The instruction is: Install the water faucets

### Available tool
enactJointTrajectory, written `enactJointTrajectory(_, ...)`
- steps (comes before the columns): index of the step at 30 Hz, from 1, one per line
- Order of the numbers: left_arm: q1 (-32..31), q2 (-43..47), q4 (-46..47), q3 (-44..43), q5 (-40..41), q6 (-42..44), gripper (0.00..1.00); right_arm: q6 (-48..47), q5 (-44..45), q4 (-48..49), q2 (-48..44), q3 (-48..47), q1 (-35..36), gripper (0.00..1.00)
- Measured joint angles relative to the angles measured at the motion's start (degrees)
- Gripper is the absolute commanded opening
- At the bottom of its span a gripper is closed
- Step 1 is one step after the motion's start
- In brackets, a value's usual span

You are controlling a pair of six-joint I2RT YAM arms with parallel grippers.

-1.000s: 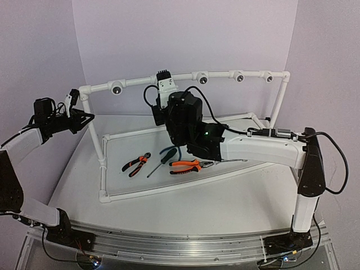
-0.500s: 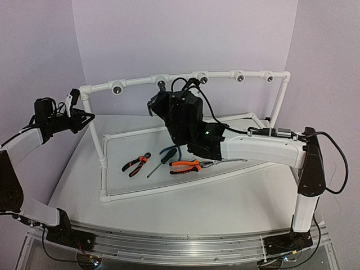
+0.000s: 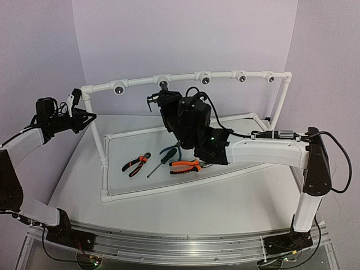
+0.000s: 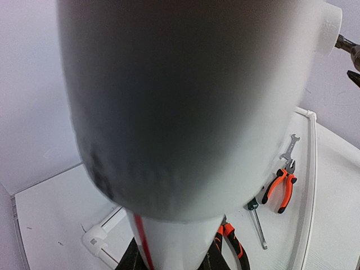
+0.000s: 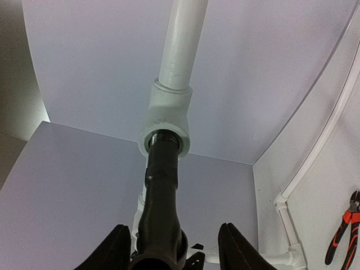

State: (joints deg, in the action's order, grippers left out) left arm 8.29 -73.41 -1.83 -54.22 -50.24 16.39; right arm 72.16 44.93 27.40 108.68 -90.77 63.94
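Right tool [image 5: 174, 229]: jaws standing wide, straddling the water faucet [image 5: 162, 185] without touching, since it is sitting threaded into the tee fitting [image 5: 166, 115] straight ahead of the tool. Left tool [image 3: 87, 117]: clamping the pipe frame [image 4: 185, 101], apparently steadying it against twisting.

A robotics lab bench: 2 arms [image 3: 270, 152] stand on an aluminium rail [image 3: 180, 242] at a white table [image 3: 225, 205], plain lilac panels [image 3: 185, 39] around. A pipe frame [image 3: 139, 82] and pliers [image 3: 185, 166] sit on it.
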Motion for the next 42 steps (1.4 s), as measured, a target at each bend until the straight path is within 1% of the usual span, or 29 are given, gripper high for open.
enactJointTrajectory(2,-0.02,0.0,0.0,0.0,-0.02,0.03,0.0,-0.15,-0.58,0.04,-0.44,1.21,0.0,0.67)
enactJointTrajectory(4,-0.02,0.0,0.0,0.0,-0.02,0.04,0.0,-0.53,-1.57,0.14,-1.09,2.33,0.0,0.77)
enactJointTrajectory(6,-0.02,-0.02,0.0,0.0,-0.02,0.04,0.0,-1.64,-3.05,0.24,-2.25,3.48,0.0,0.84)
enactJointTrajectory(7,-0.02,-0.04,0.0,0.0,-0.02,0.04,0.0,-2.14,-3.76,0.3,-3.1,4.01,0.1,0.92)
enactJointTrajectory(8,-0.02,-0.04,0.0,0.0,-0.04,0.05,0.0,-3.05,-4.45,0.32,-4.05,4.61,0.22,0.97)
enactJointTrajectory(13,-0.02,-0.07,0.0,0.0,-0.04,0.06,0.0,-13.1,-5.89,-1.31,-12.17,7.76,2.1,0.98)
enactJointTrajectory(16,-0.02,-0.09,0.03,0.0,-0.04,0.08,0.0,-19.61,-4.83,-4.85,-20.11,12.62,3.6,0.95)
enactJointTrajectory(18,-0.02,-0.11,0.04,0.0,-0.04,0.1,0.0,-25.32,-3.85,-8.89,-24.57,14.52,4.12,0.94)
enactJointTrajectory(20,-0.02,-0.11,0.04,0.0,-0.04,0.12,0.0,-34.37,-3.02,-14.64,-26.26,13.04,4.07,0.94)
enactJointTrajectory(22,-0.04,-0.11,0.06,0.0,-0.04,0.15,0.0,-45.92,-2.34,-23.27,-24.97,6.86,3.85,0.93)
enactJointTrajectory(24,-0.1,-0.11,0.14,0.0,-0.02,0.17,0.0,-58.73,-0.97,-28.68,-22.77,0.98,3.95,0.94)
enactJointTrajectory(25,-0.13,-0.13,0.22,0.0,-0.02,0.18,0.0,-66.71,-0.25,-30.64,-21.68,-1.66,4.19,0.95)
enactJointTrajectory(28,-0.27,-0.17,0.36,0.0,0.08,0.17,0.0,-90.54,1.0,-32.39,-19.58,-4.69,4.79,0.98)
enactJointTrajectory(31,-0.41,-0.17,0.39,0.0,0.23,0.15,0.0,-114.52,0.54,-29.82,-18.34,-2.17,5.01,0.98)
enactJointTrajectory(33,-0.44,-0.17,0.39,0.0,0.31,0.15,0.0,-128.08,-0.87,-27.4,-17.26,0.64,5.07,0.92)
enactJointTrajectory(34,-0.46,-0.17,0.39,0.0,0.33,0.15,0.0,-133.3,-1.45,-27.02,-16.35,1.1,5.08,0.89)
enactJointTrajectory(37,-0.5,-0.17,0.39,0.0,0.37,0.17,0.0,-146.64,-2.39,-24.34,-12.48,1.19,5.1,0.86)
enactJointTrajectory(42,-0.5,-0.28,0.39,-0.06,0.34,0.25,0.0,-158.29,-2.94,-22.54,-7.45,-0.9,4.41,0.83)
